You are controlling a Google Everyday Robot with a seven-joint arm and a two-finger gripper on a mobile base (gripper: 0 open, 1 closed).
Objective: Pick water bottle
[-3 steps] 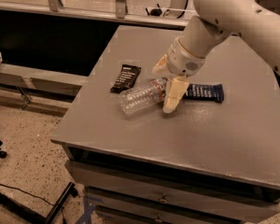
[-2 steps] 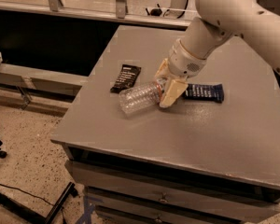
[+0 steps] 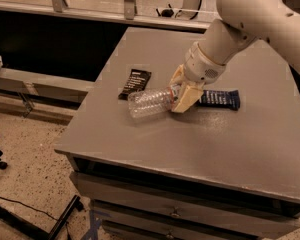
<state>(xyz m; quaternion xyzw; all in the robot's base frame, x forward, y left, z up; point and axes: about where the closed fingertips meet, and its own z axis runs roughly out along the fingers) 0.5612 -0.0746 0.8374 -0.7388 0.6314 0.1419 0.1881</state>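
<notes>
Tabletop (image 3: 140, 144) from the left: the dark snack wrapper (image 3: 135, 83) sits where it sat a second ago. Just beside it, the water bottle (image 3: 149, 103) lies on its side, base toward the left and neck pointing right. It has crept slightly up the picture while both wrappers stayed put. At its neck end the gripper (image 3: 180, 90) reaches down from the arm, and its two tan fingers (image 3: 186, 101) have drawn much closer together. They now look clamped across the labelled neck (the red band shows between them). Right of that, the blue snack bar (image 3: 219, 99) is unmoved, partly behind the gripper. I judge the grasp is seated. I'd lift next, slowly, since a hold this near the cap could let the body swing.
</notes>
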